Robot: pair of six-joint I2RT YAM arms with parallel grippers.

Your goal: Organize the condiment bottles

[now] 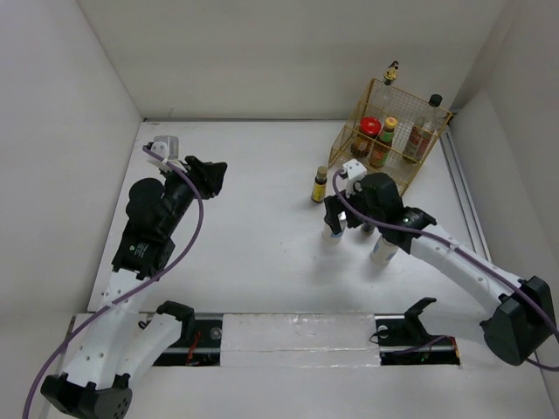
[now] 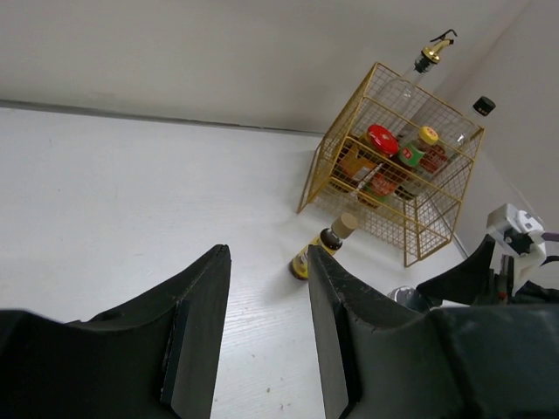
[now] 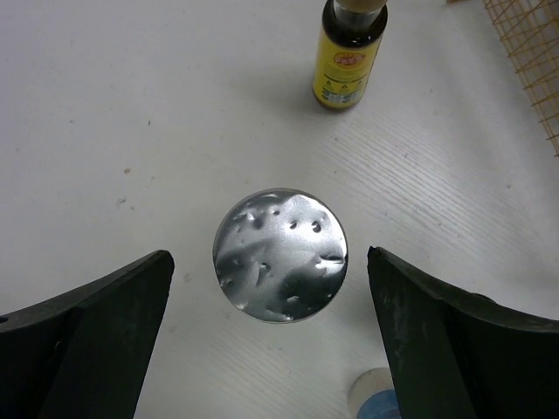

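Observation:
A silver-capped shaker bottle (image 3: pixel 279 255) stands on the table right under my right gripper (image 3: pixel 269 262), which is open with a jaw on either side above the cap; in the top view the gripper (image 1: pixel 336 215) hovers over it. A small brown bottle with a yellow label (image 1: pixel 320 185) stands just beyond, also in the left wrist view (image 2: pixel 319 251). A white bottle with a blue label (image 1: pixel 382 251) stands beside my right arm. Several bottles stand in the gold wire basket (image 1: pixel 410 170). My left gripper (image 1: pixel 217 173) is open and empty, far to the left.
The basket stands at the back right corner, close to the right wall. It holds a red-capped jar (image 1: pixel 370 127), a yellow-capped jar (image 1: pixel 389 124), a black-capped bottle (image 1: pixel 435 100) and a tall pourer bottle (image 1: pixel 393 68). White walls enclose the table.

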